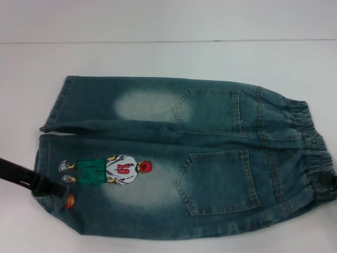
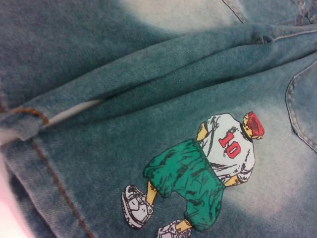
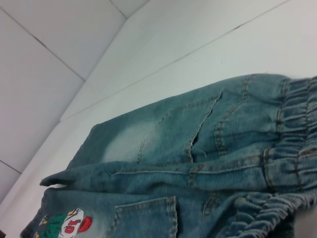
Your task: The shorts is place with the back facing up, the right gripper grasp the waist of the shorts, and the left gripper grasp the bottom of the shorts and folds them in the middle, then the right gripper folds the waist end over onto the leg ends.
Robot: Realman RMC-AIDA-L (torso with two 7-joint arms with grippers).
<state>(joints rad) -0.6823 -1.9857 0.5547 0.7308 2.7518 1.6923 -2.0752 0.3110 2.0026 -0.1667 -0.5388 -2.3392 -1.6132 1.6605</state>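
**Two grippers at opposite ends of the spread shorts**

Two back pockets face up on the shorts (image 1: 179, 158), which lie flat on the white desk (image 1: 158, 58) with the back showing. The waist of the shorts (image 1: 310, 142) is at the right, its ruched elastic band gathered in folds, and the bottom of the shorts (image 1: 50, 147) is at the left, where the two straight-stitched leg hems end side by side. A narrow gap of desk shows between the two legs near the hems. The cartoon print (image 1: 108, 171) (a basketball player numbered 10, lying on its side) sits on the near leg, close to the hem, with a small orange ball printed just nearer.

The left gripper (image 1: 39, 185) reaches in from the left edge and meets the near leg's hem just beside the print; whether its jaws are released or clenched on the denim cannot be told. The right gripper (image 1: 327, 184) shows only as a dark shape at the near end of the waistband, at the right edge of the head view, and the state of its jaws cannot be told either. Pale faded patches mark the middle of each leg.
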